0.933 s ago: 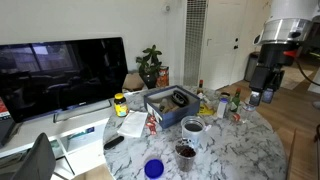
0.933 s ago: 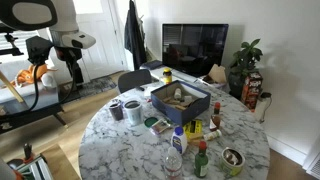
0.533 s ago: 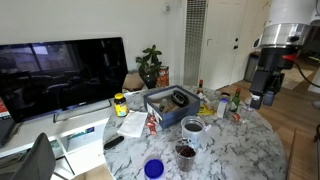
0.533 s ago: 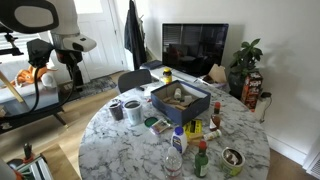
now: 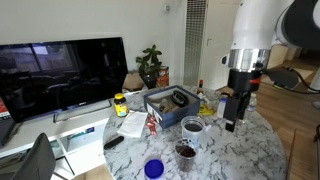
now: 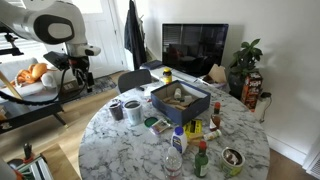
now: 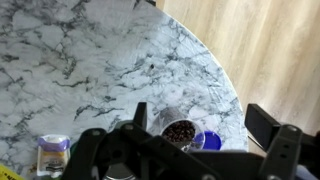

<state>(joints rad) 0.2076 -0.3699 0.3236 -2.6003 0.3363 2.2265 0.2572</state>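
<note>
My gripper [image 7: 205,120] is open and empty, with its two dark fingers spread wide. It hangs above the edge of a round marble table [image 7: 90,60]. Straight below it in the wrist view stand a glass of dark beans [image 7: 180,132] and a blue lid [image 7: 207,140]. A small packet with a purple top [image 7: 52,150] sits further off. In both exterior views the gripper [image 5: 229,122] [image 6: 82,84] is above the table's rim, touching nothing. The glass of beans [image 5: 185,152] and the blue lid [image 5: 153,168] also show at the table's near edge.
A blue box of items [image 5: 170,100] [image 6: 180,100] stands mid-table, with a metal cup [image 5: 192,127], a yellow jar [image 5: 120,103] and several bottles [image 5: 222,100] around it. A television [image 5: 62,72] and a potted plant [image 5: 150,65] stand behind. Wooden floor [image 7: 270,50] lies beyond the table.
The arm has swung in from beside the table and come lower, so the gripper is now over the table's edge. The jaws stay open.
</note>
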